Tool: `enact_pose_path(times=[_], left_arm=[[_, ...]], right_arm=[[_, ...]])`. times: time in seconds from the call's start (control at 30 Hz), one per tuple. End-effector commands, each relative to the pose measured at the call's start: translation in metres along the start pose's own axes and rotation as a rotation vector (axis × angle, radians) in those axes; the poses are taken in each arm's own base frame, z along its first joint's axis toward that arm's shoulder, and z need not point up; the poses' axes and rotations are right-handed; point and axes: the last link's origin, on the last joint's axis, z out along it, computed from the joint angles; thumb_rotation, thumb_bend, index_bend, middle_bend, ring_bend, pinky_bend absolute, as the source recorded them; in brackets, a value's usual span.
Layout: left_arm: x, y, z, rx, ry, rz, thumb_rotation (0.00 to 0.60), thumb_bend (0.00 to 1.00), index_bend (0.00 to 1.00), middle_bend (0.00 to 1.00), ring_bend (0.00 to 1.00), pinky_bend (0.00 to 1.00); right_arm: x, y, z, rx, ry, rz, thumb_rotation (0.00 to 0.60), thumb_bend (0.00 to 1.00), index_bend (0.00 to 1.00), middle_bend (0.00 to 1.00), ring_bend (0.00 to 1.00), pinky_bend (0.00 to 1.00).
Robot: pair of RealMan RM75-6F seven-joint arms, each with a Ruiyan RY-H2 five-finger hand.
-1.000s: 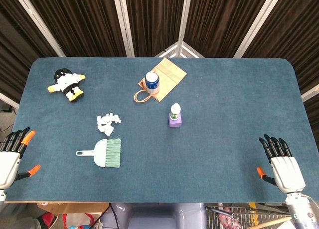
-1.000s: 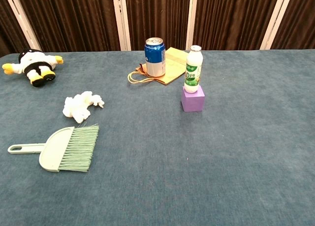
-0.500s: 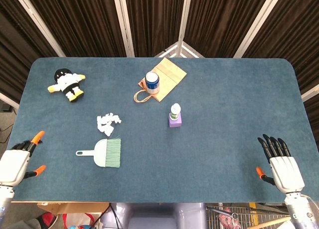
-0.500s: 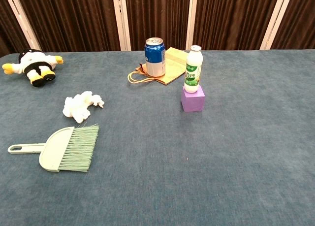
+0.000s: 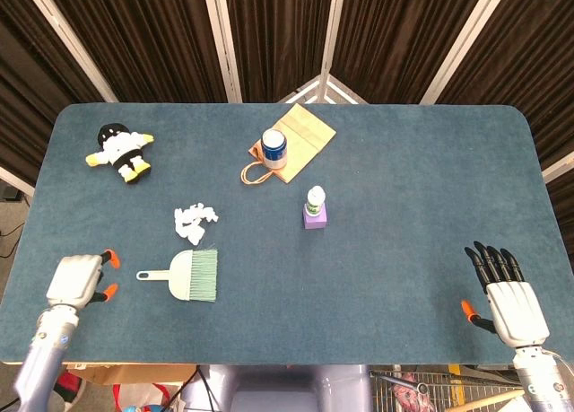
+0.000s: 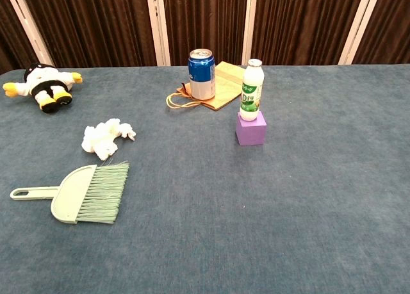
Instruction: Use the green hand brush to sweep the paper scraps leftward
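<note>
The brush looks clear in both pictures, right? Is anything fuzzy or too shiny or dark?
Head view: the green hand brush is sharp and evenly lit, with only a faint shadow. Chest view: its bristles show clearly, and the blue can has a small shine on its rim. The curtains behind are dark in both views. Nothing looks blurred.

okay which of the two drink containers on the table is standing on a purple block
The white bottle with the green label. It stands upright on the purple block, while the blue can stands on the brown paper bag further back.
</note>
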Motion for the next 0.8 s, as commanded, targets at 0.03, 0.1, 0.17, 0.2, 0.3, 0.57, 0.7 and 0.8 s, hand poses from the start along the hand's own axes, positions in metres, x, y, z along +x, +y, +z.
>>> enact_pose_path(times=[0.03, 0.1, 0.17, 0.2, 0.3, 0.57, 0.7, 0.8], left_arm=[[-0.009, 0.026, 0.014, -0.017, -0.053, -0.014, 0.6, 0.37, 0.42, 1.0, 1.0, 1.0], [-0.014, 0.032, 0.017, -0.019, -0.068, -0.004, 0.6, 0.37, 0.41, 1.0, 1.0, 1.0], [-0.018, 0.038, 0.02, -0.021, -0.075, 0.004, 0.6, 0.37, 0.41, 1.0, 1.0, 1.0], [-0.02, 0.041, 0.021, -0.023, -0.077, 0.004, 0.6, 0.37, 0.41, 1.0, 1.0, 1.0], [-0.024, 0.05, 0.026, -0.027, -0.078, 0.005, 0.6, 0.37, 0.41, 1.0, 1.0, 1.0], [-0.031, 0.063, 0.036, -0.025, -0.079, 0.019, 0.6, 0.4, 0.42, 1.0, 1.0, 1.0], [-0.036, 0.066, 0.039, -0.021, -0.088, 0.022, 0.6, 0.42, 0.43, 1.0, 1.0, 1.0], [-0.04, 0.068, 0.04, -0.019, -0.097, 0.022, 0.6, 0.46, 0.44, 1.0, 1.0, 1.0]], right_arm=[[0.0, 0.0, 0.0, 0.0, 0.0, 0.002, 0.6, 0.32, 0.0, 0.0, 0.0, 0.01], [0.0, 0.0, 0.0, 0.0, -0.001, 0.002, 0.6, 0.32, 0.0, 0.0, 0.0, 0.01], [0.0, 0.0, 0.0, 0.0, -0.001, 0.004, 0.6, 0.32, 0.0, 0.0, 0.0, 0.01], [0.0, 0.0, 0.0, -0.001, -0.002, 0.004, 0.6, 0.32, 0.0, 0.0, 0.0, 0.01], [0.0, 0.0, 0.0, -0.001, -0.003, 0.008, 0.6, 0.32, 0.0, 0.0, 0.0, 0.01], [0.0, 0.0, 0.0, -0.001, -0.002, 0.011, 0.6, 0.32, 0.0, 0.0, 0.0, 0.01], [0.0, 0.0, 0.001, -0.001, -0.004, 0.012, 0.6, 0.32, 0.0, 0.0, 0.0, 0.01], [0.0, 0.0, 0.001, -0.003, -0.004, 0.012, 0.6, 0.32, 0.0, 0.0, 0.0, 0.01]])
